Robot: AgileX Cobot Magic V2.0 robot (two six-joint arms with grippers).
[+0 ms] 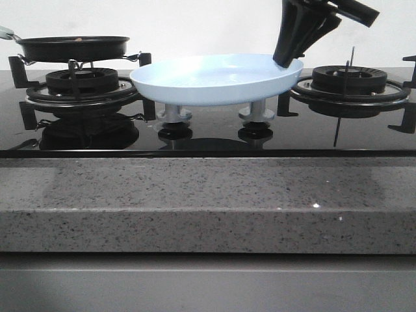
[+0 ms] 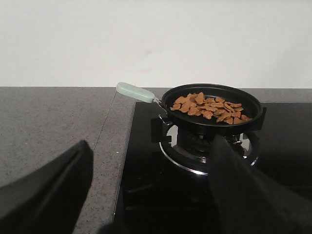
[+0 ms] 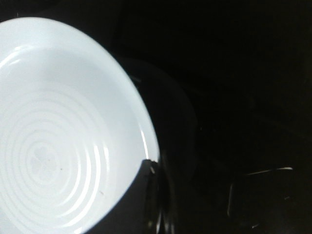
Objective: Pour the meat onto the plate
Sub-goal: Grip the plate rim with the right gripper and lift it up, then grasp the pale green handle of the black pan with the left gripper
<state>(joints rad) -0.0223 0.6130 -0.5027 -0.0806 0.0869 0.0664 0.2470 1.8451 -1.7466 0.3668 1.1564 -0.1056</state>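
The meat point(image 2: 208, 107) is a heap of orange-brown chunks lying in a black frying pan point(image 2: 212, 113) on the left burner; the pan point(image 1: 73, 47) has a pale green handle point(image 2: 135, 92). My left gripper point(image 2: 151, 144) is open, its fingers spread wide, short of the pan and apart from it. It is out of the front view. The pale blue plate point(image 1: 214, 79) is level over the middle of the stove. My right gripper point(image 1: 286, 62) is shut on its right rim, one finger point(image 3: 141, 195) lying over the inside of the plate point(image 3: 58, 131).
Two stove knobs point(image 1: 173, 117) stand just under the plate. A bare right burner point(image 1: 350, 81) with black pan supports lies beside the right gripper. The black glass hob point(image 1: 208, 133) ends at a speckled grey stone counter edge point(image 1: 208, 201). Counter point(image 2: 48, 122) lies left of the hob.
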